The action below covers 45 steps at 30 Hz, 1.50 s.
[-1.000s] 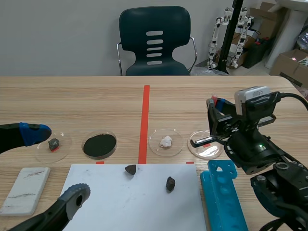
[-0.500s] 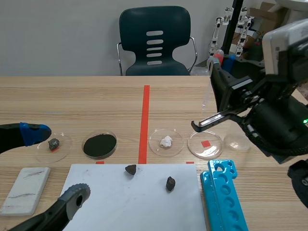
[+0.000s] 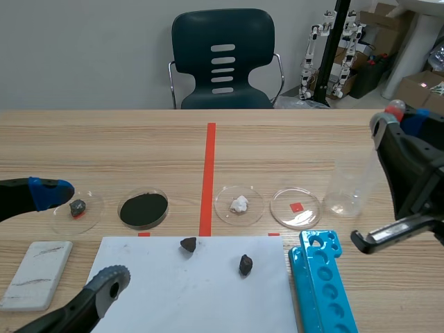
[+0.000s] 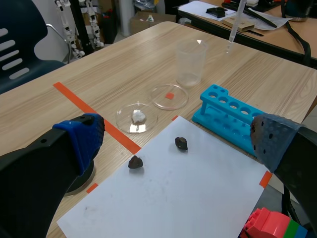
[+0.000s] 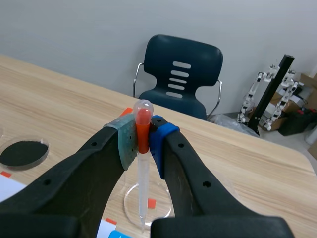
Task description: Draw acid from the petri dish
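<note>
The left gripper (image 3: 78, 237) is held well above the left side of the desk (image 3: 125, 146), its fingers spread wide and empty, apparently parked clear of the work. Beside it lie a white sheet of paper (image 3: 173, 291) carrying two dark stones (image 3: 188, 243), and a blue test-tube rack (image 3: 322, 284). Just past the rack sits the clear petri dish (image 3: 296, 208), set over a red tape square at the end of a row of dishes; whether it holds liquid cannot be told. A clear beaker (image 3: 345, 187) stands just beside it. Raised above the desk on the robot's right, the right gripper (image 5: 143, 144) is clamped on a pipette (image 5: 142, 186), pads pressing its orange-red bulb and tip hanging straight down, a hold that looks chosen so a squeeze can draw liquid. The dish lies below and ahead of that gripper, toward the robot's left. The right wrist view lines the tip up with the dish, yet the left wrist view shows it high in the air beyond the beaker, apart from the dish. A dark chair (image 3: 222, 59) stands behind the desk.
</note>
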Available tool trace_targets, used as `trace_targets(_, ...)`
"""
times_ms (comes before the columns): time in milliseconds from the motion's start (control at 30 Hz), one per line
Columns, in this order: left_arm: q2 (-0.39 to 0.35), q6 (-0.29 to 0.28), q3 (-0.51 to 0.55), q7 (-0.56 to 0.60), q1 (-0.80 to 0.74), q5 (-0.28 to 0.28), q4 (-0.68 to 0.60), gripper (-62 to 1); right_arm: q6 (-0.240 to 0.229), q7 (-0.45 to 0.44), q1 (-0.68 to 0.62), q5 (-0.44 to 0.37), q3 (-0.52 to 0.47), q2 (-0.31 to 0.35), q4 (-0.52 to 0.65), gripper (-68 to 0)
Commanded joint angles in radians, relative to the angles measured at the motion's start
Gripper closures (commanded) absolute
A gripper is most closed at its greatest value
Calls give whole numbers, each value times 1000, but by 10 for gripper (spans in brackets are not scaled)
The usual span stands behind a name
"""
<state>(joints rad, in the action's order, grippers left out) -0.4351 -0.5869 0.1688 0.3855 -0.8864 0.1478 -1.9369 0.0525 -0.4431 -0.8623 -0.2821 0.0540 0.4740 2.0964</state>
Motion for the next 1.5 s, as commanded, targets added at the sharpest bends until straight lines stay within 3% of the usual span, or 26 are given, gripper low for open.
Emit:
trace_targets(0, 5, 0, 2, 13, -8, 13, -5, -620, 2, -29, -25, -10, -18, 5, 27, -66)
trace_targets(133, 5, 0, 2, 13, -8, 13, -5, -620, -29, -100, -101, -11, -57, 5, 40, -66)
trace_targets(267, 5, 0, 2, 13, -8, 13, -5, -619, -135, -153, -158, -37, -103, 5, 40, -66)
trace_targets(367, 5, 0, 2, 13, -8, 13, -5, -619, -177, -159, -171, -42, -124, 5, 40, -66)
trace_targets(1467, 5, 0, 2, 13, -8, 13, -5, -619, -181, -167, -171, -43, -128, 5, 40, -66)
